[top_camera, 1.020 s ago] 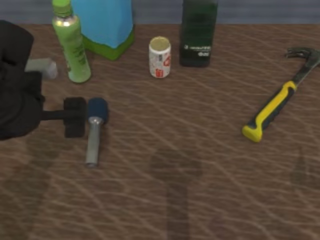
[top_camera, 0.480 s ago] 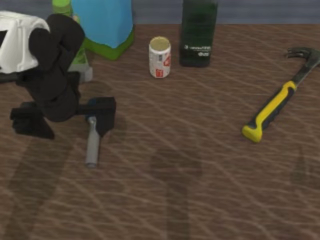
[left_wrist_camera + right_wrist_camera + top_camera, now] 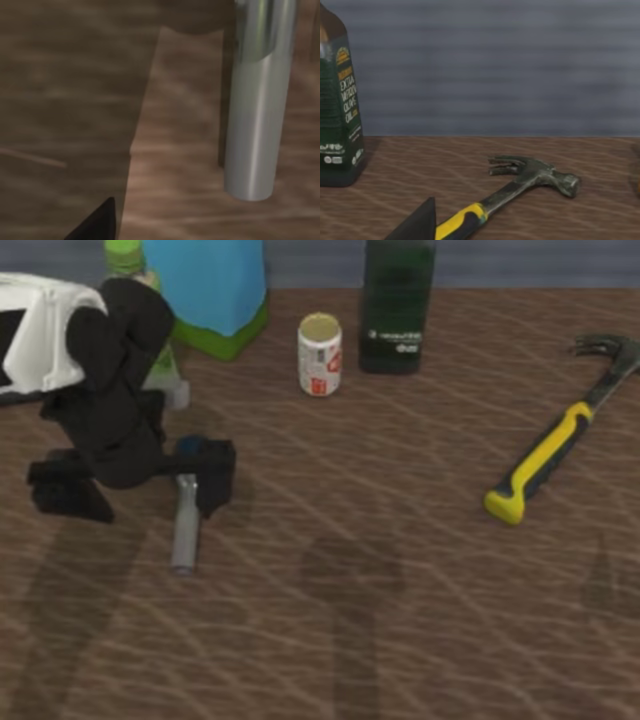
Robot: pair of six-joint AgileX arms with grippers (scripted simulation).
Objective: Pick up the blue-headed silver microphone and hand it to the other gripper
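One blue-headed silver microphone (image 3: 185, 525) lies at the table's (image 3: 400, 590) left, head mostly hidden under the left gripper (image 3: 190, 468), whose fingers straddle it, apart or clamped I cannot tell. Green bottle (image 3: 125, 255) partly hidden behind the arm. Then blue container (image 3: 210, 290), white-and-red can (image 3: 319, 354), dark bottle (image 3: 397, 305), hammer (image 3: 555, 445). Gripper has shifted slightly since half a second ago. Right gripper (image 3: 415, 222): one fingertip visible.

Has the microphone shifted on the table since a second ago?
No. The blue-headed silver microphone lies at the same spot left of the white-and-red can, handle end unmoved; only the left tool has closed in over its head.
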